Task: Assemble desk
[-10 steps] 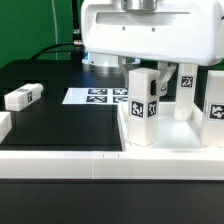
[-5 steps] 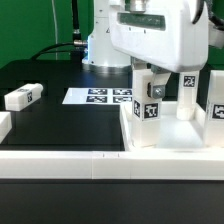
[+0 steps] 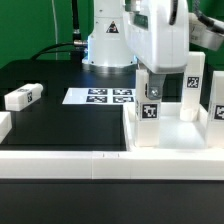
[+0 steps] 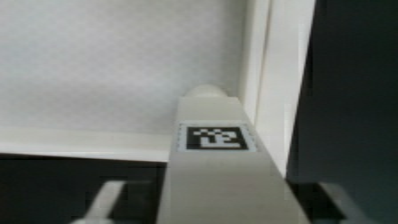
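Leg (image 3: 149, 112) stands upright in the top's (image 3: 180, 150) corner, between the gripper (image 3: 160, 90) fingers (can't tell if they're squeezing it).

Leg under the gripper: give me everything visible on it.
The leg is a white, plastic-looking square post with black-and-white tags on more than one face. It stands upright in the near corner of the desk top, on the exterior view's left. The gripper straddles its upper end; whether it clamps is unclear.
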Available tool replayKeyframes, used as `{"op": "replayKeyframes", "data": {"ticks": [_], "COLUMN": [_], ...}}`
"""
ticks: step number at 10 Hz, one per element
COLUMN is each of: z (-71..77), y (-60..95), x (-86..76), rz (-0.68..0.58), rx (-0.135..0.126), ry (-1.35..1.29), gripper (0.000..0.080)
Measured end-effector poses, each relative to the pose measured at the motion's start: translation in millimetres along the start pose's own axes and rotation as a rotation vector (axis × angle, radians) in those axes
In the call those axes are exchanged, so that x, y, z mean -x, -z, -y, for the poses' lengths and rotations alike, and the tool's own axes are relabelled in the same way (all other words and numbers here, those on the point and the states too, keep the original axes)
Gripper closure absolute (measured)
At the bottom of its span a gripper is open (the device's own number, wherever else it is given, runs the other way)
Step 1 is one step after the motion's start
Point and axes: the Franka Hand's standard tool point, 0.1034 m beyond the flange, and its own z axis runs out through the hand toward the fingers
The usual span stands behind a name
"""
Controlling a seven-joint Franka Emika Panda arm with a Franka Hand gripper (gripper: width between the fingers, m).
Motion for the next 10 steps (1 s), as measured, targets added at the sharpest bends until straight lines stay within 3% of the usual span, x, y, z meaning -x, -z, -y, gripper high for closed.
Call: {"op": "replayKeyframes", "data": {"ticks": [1,2,3,4,10], "z": [-0.1,-1.1,-2.5,-3.8,-1.6], "y": [0.1,-0.3,-1.0,-1.3,0.5], "x": [-1.6,-1.8,-1.1,-0.8,-7.3], "rz": [0.0,-0.001,-0.002,-0.002,0.004], "rx": [0.0,0.006,0.014,0.025,0.022], "ry": [0.043,0.135,0.234,0.335,1.013], "gripper": [0.0287,0.0287,0.0181,0.0181,0.015]}}
